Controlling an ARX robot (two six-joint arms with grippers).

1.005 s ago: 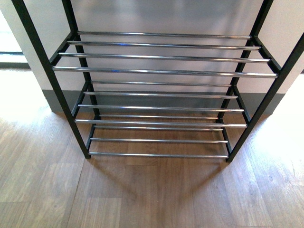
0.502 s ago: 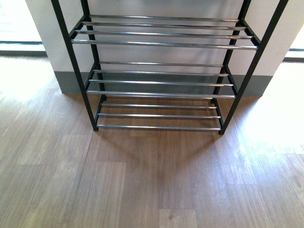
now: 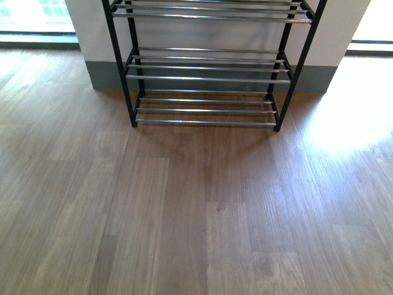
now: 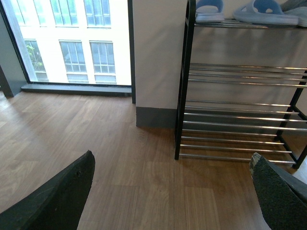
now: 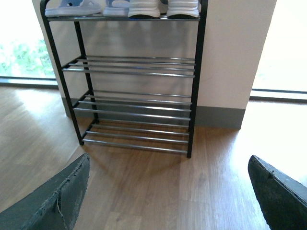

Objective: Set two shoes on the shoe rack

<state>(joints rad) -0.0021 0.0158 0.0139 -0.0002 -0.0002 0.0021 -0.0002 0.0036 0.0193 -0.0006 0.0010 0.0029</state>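
Shoe rack [image 3: 206, 74] upper centre of front view, lower tiers bare. Slides [image 5: 72, 7] and sneakers [image 5: 163, 7] on top tier, apparently placed. Left gripper [image 4: 168, 191] and right gripper [image 5: 168, 191] spread wide, empty. Next: verify seating.

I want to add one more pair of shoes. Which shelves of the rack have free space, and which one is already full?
The three lower shelves of the shoe rack are bare rods from post to post. The top shelf is crowded: pale blue slides beside white-soled sneakers fill the part shown. The wood floor in front is bare too.
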